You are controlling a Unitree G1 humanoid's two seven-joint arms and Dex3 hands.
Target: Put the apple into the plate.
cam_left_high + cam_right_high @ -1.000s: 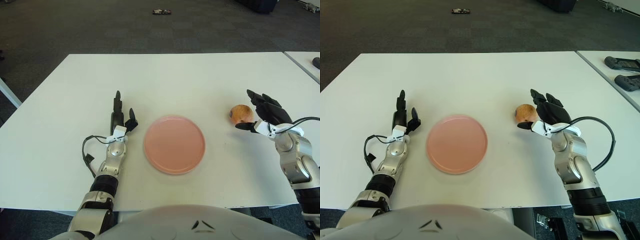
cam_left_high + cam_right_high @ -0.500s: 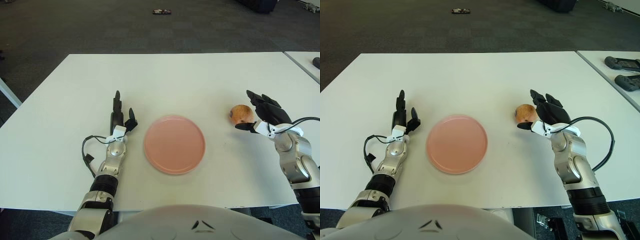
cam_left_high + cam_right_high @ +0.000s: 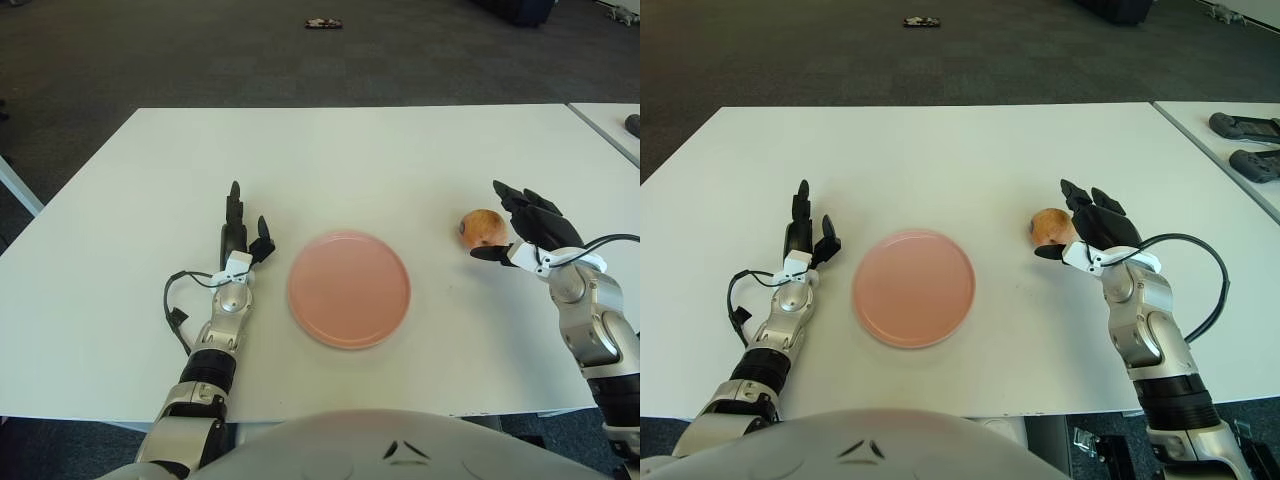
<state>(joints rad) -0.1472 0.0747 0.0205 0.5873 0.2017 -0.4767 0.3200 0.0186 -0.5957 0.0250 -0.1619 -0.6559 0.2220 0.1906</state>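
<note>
Left eye view first: your apple sits on the white table, right of centre, well apart from the plate. Reddish-orange skin, a darker patch on the side facing the plate. It stands on the tabletop, not lifted.

Your right hand is just beside the apple, on its right. Fingers spread and reaching past the fruit's far-right edge; thumb low, pointing toward the apple's near side. Nothing is grasped: the hand is splayed around the apple's right flank (whether a fingertip touches the skin, you cannot tell from either eye). The silver forearm runs back to the lower right corner, a black cable looping off the wrist.

The plate is pink, round, shallow, with nothing in it. It lies in the middle of the table's near half, between your two hands.

Your left hand shows just left of the plate, fingers straight and relaxed, pointing away from you, holding nothing. A black cable curls beside its wrist.

Farther out: a second table at the right edge carries two dark devices. Dark carpet beyond, with a small object lying on it near the top.
</note>
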